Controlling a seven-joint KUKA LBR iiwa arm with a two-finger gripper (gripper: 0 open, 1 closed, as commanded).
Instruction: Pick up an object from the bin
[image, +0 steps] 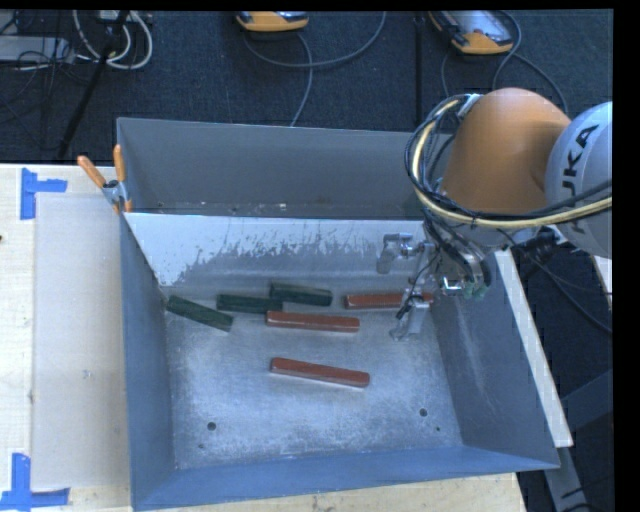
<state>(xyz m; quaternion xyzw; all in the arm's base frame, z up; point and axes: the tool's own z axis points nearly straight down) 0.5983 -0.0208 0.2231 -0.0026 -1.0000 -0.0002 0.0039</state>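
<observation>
One brown bar, lying left-right, by pincer

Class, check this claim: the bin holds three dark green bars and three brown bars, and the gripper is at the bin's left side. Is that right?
No. The camera view shows the gripper at the right side of the bin, beside the rightmost brown bar. The bar counts stand.

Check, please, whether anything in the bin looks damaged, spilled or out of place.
Nothing stands out: the dark green flat bars and reddish-brown flat bars all lie inside the grey metal bin, none visibly broken or spilled.
</observation>
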